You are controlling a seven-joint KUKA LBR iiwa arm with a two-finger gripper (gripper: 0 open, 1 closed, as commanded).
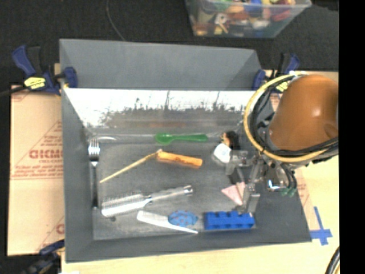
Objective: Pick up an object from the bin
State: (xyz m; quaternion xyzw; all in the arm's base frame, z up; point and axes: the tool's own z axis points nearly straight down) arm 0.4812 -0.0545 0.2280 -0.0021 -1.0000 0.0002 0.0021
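My gripper (249,197) hangs low at the bin's right side, under the orange cover. Its tip is just above the right end of a blue toy brick (228,221) that lies flat near the front wall. A small pink wedge-shaped piece (232,193) lies right beside the gripper on its left, touching or nearly touching it. A small white rounded object (221,153) sits a little farther back, with a small dark object (230,138) behind it.
A green spoon (182,137) lies by the back wall. An orange-handled stick tool (179,159) is in the middle and a fork (93,173) along the left wall. A silver brush (142,201) and a white-and-blue item (173,220) lie at the front.
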